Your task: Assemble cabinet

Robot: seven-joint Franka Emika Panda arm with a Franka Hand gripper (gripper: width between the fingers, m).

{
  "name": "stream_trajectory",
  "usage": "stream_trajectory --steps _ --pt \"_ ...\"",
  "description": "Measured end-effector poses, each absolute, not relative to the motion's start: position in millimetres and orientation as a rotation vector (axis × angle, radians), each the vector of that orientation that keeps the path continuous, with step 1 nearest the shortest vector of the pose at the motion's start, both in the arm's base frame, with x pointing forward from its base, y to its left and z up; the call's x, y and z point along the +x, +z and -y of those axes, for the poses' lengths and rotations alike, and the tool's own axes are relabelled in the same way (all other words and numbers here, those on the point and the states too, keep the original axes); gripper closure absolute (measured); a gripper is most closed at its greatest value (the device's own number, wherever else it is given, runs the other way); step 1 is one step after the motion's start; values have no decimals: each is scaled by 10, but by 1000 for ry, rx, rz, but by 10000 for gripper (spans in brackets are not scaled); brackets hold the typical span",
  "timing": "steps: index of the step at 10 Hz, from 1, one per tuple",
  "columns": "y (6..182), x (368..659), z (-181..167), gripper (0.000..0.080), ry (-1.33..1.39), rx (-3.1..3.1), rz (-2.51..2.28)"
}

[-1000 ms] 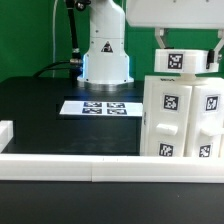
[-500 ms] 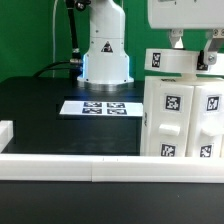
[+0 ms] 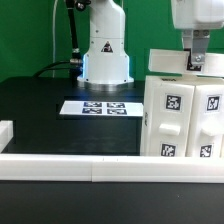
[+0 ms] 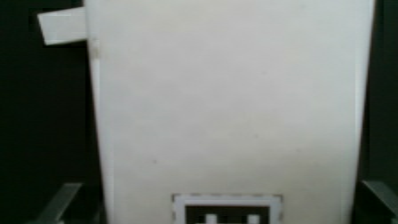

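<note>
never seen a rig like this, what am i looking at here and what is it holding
This is a robot arm on a black table, building a small cabinet. One picture comes from a camera standing off the arm; the other from a camera on its wrist, looking between its fingers. On the table are the white cabinet body with black-and-white tags, a flat marker board, and a low white rail in front. The end effector, its two-fingered grasping part, is closed on a white panel lying on top of the body.
</note>
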State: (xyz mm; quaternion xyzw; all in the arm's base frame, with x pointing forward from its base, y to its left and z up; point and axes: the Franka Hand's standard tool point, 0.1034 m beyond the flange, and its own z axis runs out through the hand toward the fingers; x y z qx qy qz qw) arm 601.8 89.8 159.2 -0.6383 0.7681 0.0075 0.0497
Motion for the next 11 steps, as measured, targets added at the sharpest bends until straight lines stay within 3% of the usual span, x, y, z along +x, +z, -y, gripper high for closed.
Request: stream_trajectory --steps 4,5,6,11 --pt "1589 6040 -920 239 59 -1761 -2450" --pt "1589 6039 -926 71 59 -1762 -2449" --pt "1622 6047 -932 20 57 -1770 -2436" --pt "1952 6109 -990 2 77 -1756 -2351"
